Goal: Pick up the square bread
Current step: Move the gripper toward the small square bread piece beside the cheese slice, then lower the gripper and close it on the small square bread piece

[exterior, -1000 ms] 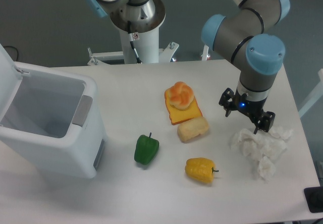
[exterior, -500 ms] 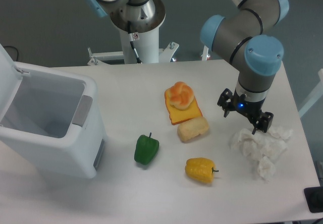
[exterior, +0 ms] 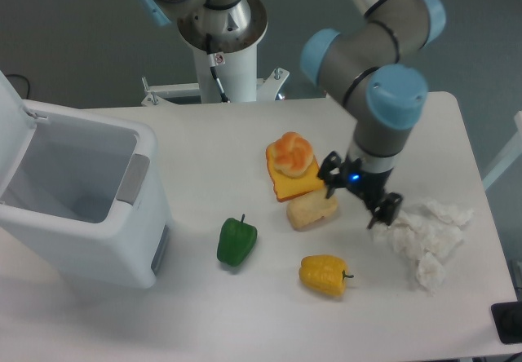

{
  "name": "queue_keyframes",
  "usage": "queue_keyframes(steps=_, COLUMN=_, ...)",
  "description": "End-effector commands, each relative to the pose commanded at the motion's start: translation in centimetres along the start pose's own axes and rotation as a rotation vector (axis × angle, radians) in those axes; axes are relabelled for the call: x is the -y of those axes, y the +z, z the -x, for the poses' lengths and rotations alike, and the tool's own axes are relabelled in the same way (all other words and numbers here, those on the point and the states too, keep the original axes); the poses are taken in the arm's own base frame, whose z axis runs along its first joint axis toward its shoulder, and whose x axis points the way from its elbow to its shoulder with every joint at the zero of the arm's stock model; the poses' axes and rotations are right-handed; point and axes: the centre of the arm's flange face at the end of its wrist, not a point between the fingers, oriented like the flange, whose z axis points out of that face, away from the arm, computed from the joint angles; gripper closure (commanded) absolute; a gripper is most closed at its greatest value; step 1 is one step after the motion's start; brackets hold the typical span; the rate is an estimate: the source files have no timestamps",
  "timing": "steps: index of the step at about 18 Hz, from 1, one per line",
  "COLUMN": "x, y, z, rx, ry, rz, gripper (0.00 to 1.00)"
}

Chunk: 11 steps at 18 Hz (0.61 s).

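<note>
The square bread (exterior: 309, 210) is a pale cream block with browner edges lying on the white table, just below the flat orange toast slice (exterior: 294, 181) that carries a round knotted bun (exterior: 292, 153). My gripper (exterior: 357, 195) hangs open just right of the square bread, its left finger near the bread's right end and its right finger (exterior: 384, 209) toward the tissue. Nothing is held between the fingers.
Crumpled white tissue (exterior: 426, 233) lies right of the gripper. A yellow pepper (exterior: 325, 274) sits in front of the bread and a green pepper (exterior: 236, 241) to its left. An open white bin (exterior: 77, 199) stands at the left.
The arm and gripper have moved left, from above the tissue toward the right end of the square bread. The objects on the table have not shifted.
</note>
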Motion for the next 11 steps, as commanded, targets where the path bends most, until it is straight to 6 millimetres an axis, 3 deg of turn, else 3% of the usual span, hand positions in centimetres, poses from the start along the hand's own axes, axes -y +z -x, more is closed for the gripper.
queue_keyframes(steps=3, x=-0.1, y=1.8, z=-0.3, rx=-0.029, ry=-0.006, rz=0.011, gripper=0.00)
queue_keyframes(steps=7, x=-2.4, y=4.2, z=-1.8, rx=-0.058, ry=0.001, rz=0.158, gripper=0.00)
queue_keyframes(steps=11, x=-2.3, y=7.2, z=-3.1, rx=-0.112, ry=0.011, rz=0.178, gripper=0.00)
